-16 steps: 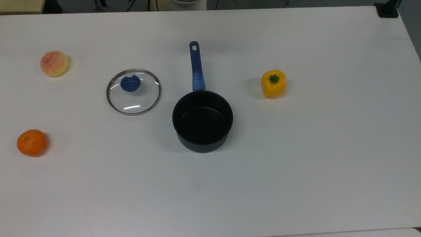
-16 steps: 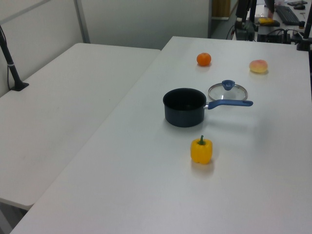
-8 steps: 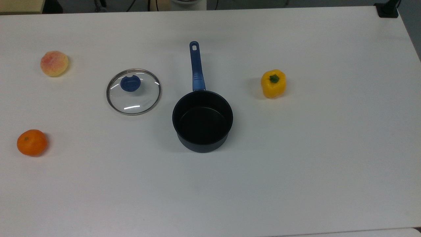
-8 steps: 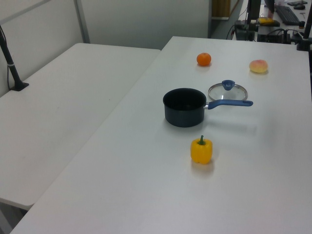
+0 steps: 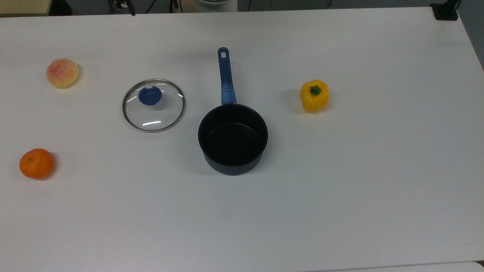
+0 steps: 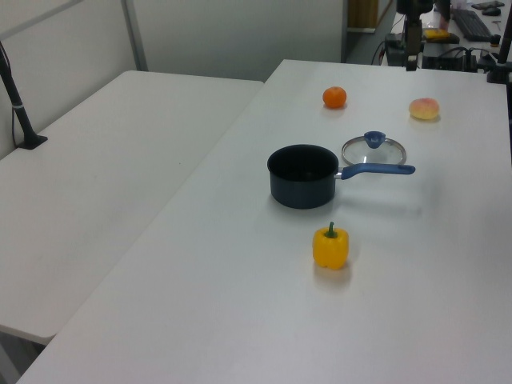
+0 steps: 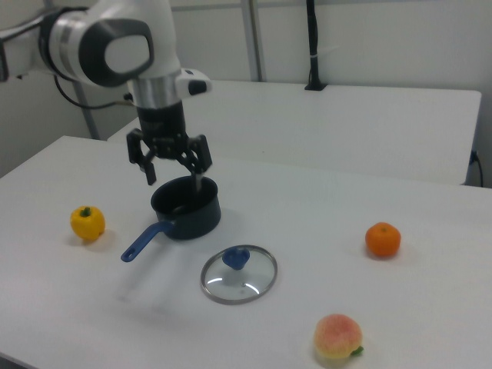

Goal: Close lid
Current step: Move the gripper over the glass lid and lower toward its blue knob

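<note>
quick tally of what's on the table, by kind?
Cookware: 2 – saucepan, glass lid
Fruit: 2 – orange, peach
Vegetables: 1 – yellow bell pepper
Total: 5

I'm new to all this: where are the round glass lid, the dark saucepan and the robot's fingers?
Round clear glass lid (image 5: 153, 105), top view: the glass pane.
Dark saucepan with blue handle (image 5: 233, 138), top view: inside bottom.
Gripper (image 7: 174, 175), right view: midway between the spread fingers.
</note>
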Controlling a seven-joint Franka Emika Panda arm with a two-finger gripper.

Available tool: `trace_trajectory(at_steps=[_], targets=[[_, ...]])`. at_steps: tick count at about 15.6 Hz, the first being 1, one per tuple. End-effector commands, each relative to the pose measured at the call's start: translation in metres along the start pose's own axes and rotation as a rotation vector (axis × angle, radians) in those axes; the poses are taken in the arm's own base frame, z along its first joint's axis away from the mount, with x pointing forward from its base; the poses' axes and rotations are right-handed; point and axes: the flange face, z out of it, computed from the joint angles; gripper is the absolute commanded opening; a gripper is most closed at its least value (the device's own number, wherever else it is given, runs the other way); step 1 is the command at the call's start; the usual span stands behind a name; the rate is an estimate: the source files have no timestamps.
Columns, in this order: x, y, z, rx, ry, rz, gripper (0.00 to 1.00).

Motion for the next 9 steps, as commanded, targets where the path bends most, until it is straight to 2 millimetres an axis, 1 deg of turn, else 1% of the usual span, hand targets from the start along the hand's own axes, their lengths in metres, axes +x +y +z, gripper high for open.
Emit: trace_trajectory(at_steps=[1, 4, 5, 6, 9], targets=[[0.002, 0.017, 0.044, -0.04, 0.038, 0.046, 1.0], [0.01, 0.029, 0.072, -0.052, 0.059, 0.077, 1.0], [0.018, 0.033, 0.088, -0.054, 0.051, 0.088, 1.0], [0.025, 0.036, 0.098, -0.063, 0.06, 0.106, 1.0], [0.039, 0.043, 0.119, -0.08, 0.098, 0.165, 1.0]])
